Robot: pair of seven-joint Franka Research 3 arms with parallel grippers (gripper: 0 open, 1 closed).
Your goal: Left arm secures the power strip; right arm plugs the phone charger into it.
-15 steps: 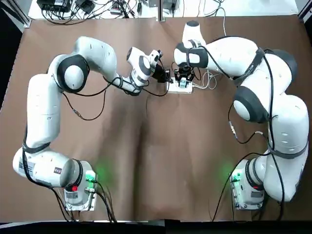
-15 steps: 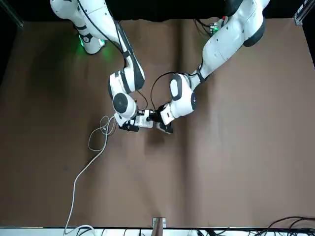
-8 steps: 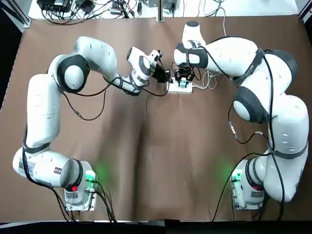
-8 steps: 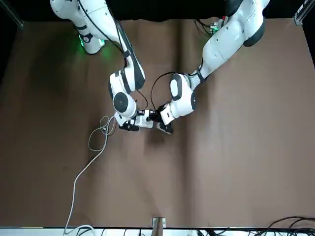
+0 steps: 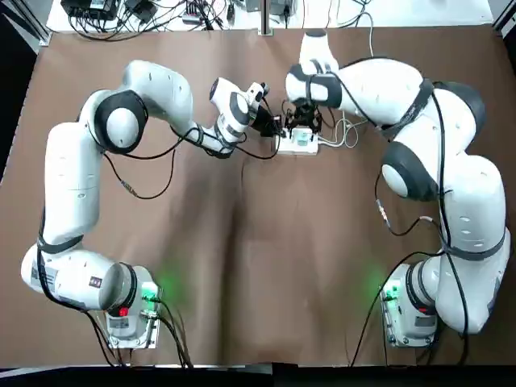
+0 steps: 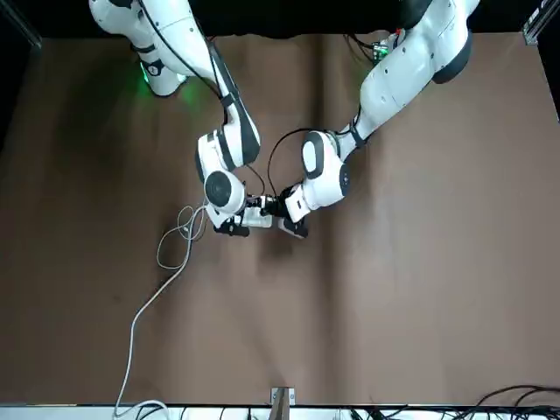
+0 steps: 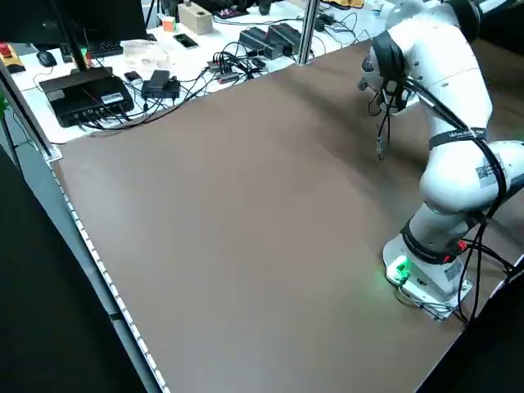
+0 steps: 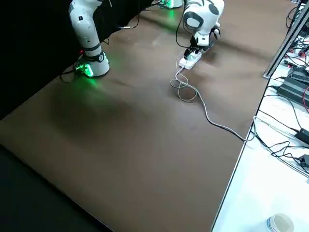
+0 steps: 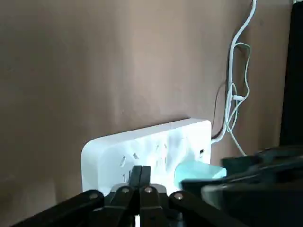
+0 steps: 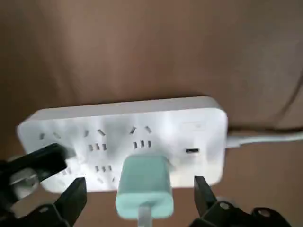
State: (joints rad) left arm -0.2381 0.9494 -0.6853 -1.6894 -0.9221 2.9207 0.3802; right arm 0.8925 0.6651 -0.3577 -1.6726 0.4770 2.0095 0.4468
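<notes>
The brown-covered table (image 5: 242, 322) stretches wide between its near edge and the power strip (image 5: 297, 147), which lies nearer the far edge, well in from both side edges. The left arm's (image 5: 72, 185) labels are too small to read. The left gripper (image 9: 140, 171) is over the strip's end away from the cord, its 2 fingertips together (contact I can't judge). The right gripper (image 10: 139, 182) has shifted slightly leftward since 0.5 s ago; its 2 fingers are apart, either side of the phone charger (image 10: 144, 187), which stands on the strip's socket face.
</notes>
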